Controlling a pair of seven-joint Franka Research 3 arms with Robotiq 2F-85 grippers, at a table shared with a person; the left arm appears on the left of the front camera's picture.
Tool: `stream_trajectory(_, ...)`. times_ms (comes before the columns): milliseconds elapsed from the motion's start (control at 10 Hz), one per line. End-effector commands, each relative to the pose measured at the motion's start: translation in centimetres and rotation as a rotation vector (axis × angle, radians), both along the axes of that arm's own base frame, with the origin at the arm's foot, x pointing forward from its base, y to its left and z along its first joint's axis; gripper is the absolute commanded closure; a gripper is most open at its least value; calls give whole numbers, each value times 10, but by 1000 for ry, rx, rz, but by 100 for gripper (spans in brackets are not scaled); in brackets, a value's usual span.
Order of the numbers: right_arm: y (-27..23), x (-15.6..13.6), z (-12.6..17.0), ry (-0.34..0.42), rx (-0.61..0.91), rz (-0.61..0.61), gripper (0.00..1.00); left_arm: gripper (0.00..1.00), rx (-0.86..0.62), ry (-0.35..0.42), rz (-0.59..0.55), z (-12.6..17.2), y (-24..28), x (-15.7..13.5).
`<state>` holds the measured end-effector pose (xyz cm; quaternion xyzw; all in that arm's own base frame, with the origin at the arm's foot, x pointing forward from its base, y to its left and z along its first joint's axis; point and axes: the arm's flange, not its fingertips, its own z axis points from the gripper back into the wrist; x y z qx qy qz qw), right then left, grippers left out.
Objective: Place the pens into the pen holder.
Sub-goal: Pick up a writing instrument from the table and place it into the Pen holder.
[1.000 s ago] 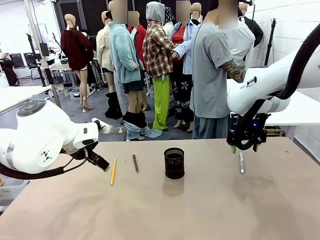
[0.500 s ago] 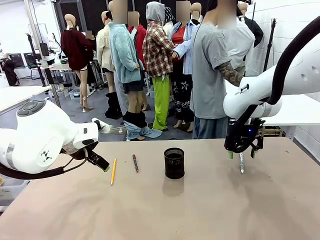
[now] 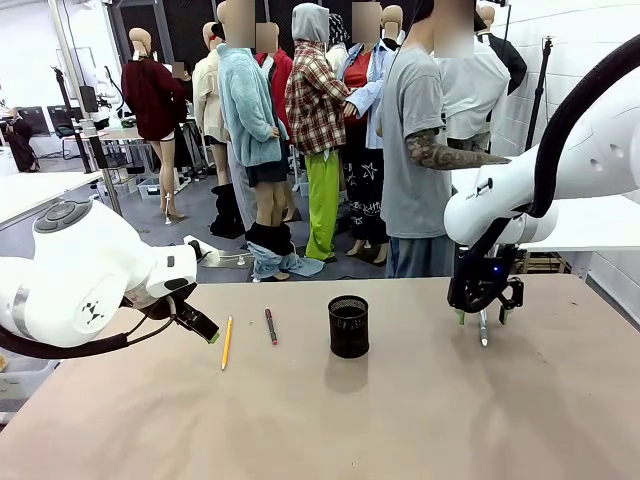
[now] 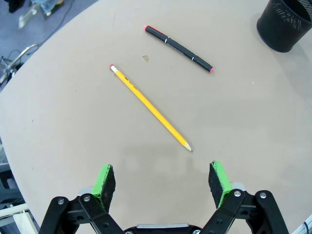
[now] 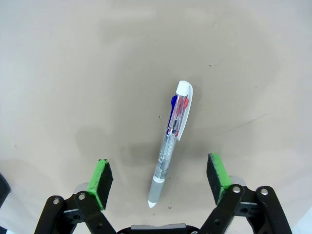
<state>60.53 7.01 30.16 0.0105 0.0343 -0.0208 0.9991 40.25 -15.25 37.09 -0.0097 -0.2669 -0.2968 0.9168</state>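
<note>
Right gripper [image 5: 159, 171] straddles the clear pen [image 5: 174, 124] — jaws wide.

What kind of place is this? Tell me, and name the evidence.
Probably a robotics lab: two white robot arms at a plain table, a person standing across it, more worktables behind.
</note>
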Motion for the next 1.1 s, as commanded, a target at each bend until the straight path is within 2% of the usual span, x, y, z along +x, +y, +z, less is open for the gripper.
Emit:
stream_trajectory(0,3,7,-3,-8,8,-30,19,0,-2,-1,3,1,2,0)
stream_trajectory(100,4,7,-2,-3,9,-27,35,0,-2,-1,3,1,2,0)
stream_trajectory(400,2,10,-4,24,16,-12,94,0,-2,-1,3,1,2,0)
stream_trajectory(500,2,10,-4,27,15,-7,100,0,-2,-1,3,1,2,0)
stream_trajectory(800,5,9,1,48,9,48,100,0,-2,-1,3,1,2,0)
stream_trajectory(1000,12,0,9,51,-2,129,100,0,-2,-1,3,1,2,0)
